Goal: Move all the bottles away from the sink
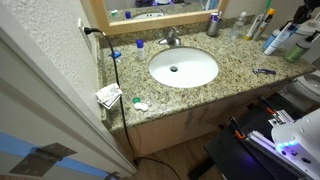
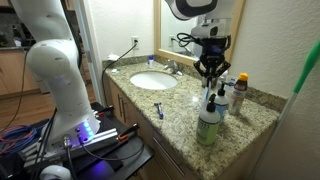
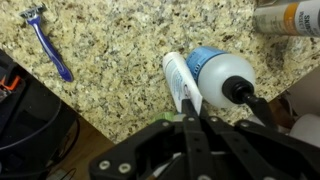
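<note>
The blue bottle with a black top (image 3: 215, 68) sits on the granite counter (image 3: 120, 60) just beside a white tube (image 3: 180, 85), well apart from the sink (image 2: 150, 83). The gripper (image 3: 195, 118) hangs right over them with its jaws closed. The tips pinch the white tube. A blue razor (image 3: 48, 42) lies nearby.

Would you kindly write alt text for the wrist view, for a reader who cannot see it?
Seen from above, the shut end effector grips a white tube beside a blue-and-white bottle on a speckled granite counter; a blue razor lies nearby.
</note>
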